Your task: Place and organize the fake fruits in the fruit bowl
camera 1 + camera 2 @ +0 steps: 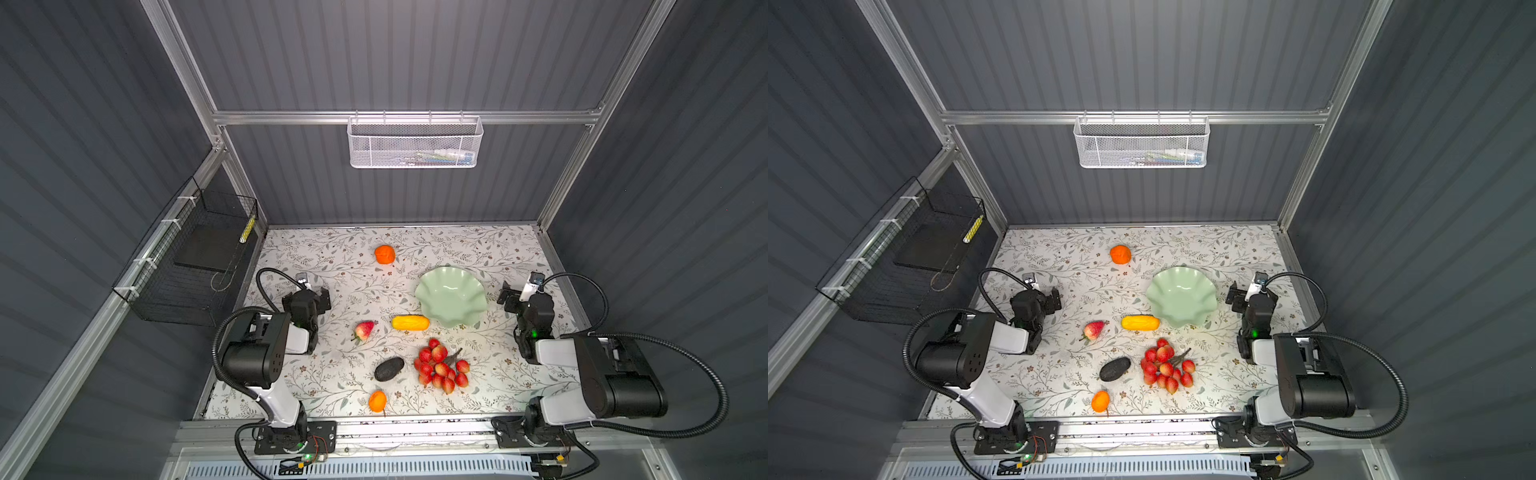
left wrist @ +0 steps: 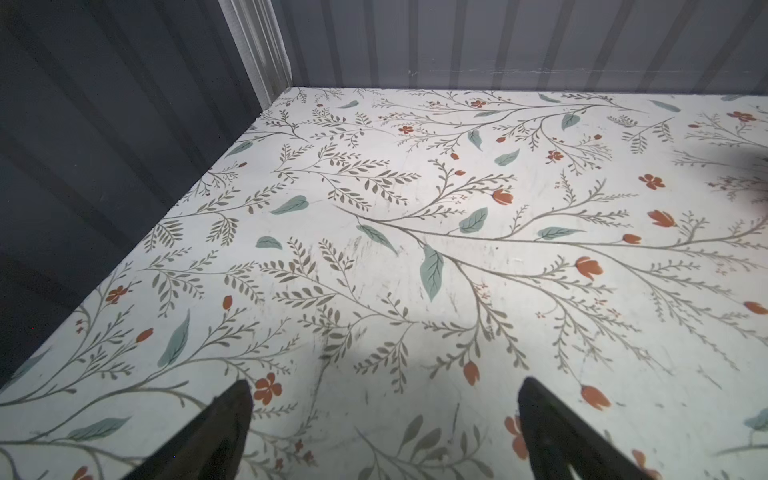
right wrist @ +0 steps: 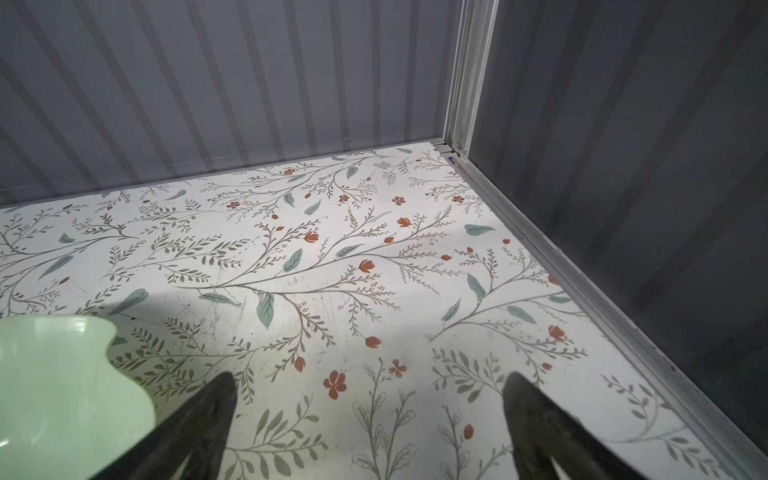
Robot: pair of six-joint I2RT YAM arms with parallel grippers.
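light: overhead, table (image 1: 332, 386) bright, walls (image 1: 83, 166) dim
shadows: soft, short
glare: mild on fruit bowl (image 3: 50, 374)
edges: wide-angle stretch

fruit bowl (image 1: 451, 297) behind berry cluster (image 1: 442, 368), avocado (image 1: 389, 369) left of cluster

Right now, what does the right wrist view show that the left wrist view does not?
Only the right wrist view: the fruit bowl's wavy rim, beside the right fingers. Only the left wrist view: the left fingers, and no bowl. Both: the floral table, grey ribbed walls, fingers open with nothing between them, no fruit.
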